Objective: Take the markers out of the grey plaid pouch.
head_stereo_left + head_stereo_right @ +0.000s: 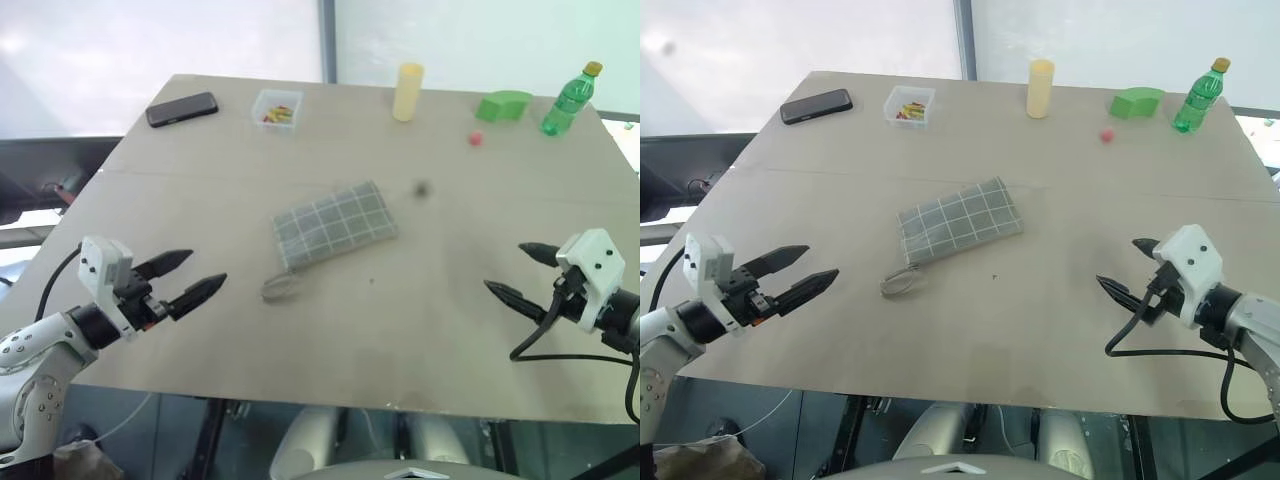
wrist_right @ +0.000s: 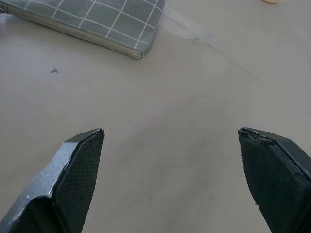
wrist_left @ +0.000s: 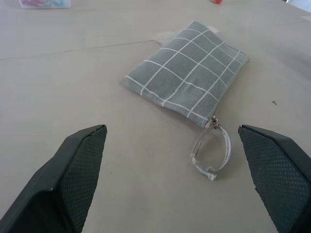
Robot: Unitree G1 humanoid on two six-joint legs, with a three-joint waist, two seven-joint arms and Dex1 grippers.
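Pouch: the flat grey plaid fabric pouch (image 1: 332,237) lies closed near the middle of the beige tabletop (image 1: 200,200), skewed so one short end points toward the near-left, with no marker showing outside it.
Wrist loop: a pale grey strap loop (image 3: 212,154) hangs off the pouch's zipper corner and lies flat on the tabletop just beside it.
Left claw: the left claw (image 1: 192,276) hovers over the near-left part of the tabletop, its two black fingers spread wide and empty, aimed toward the pouch and well apart from it.
Right claw: the right claw (image 1: 518,270) hangs over the near-right edge, fingers likewise spread wide with nothing between them, clear of the pouch.
Far edge: a black smartphone (image 1: 182,109), a small clear plastic box with red and yellow bits (image 1: 277,110), an upright pale yellow cylinder (image 1: 408,92), a bright green wedge-shaped block (image 1: 504,105) and a green plastic bottle with a yellow cap (image 1: 571,100) stand in a row.
Ball: a small red ball (image 1: 476,139) sits near the green block.
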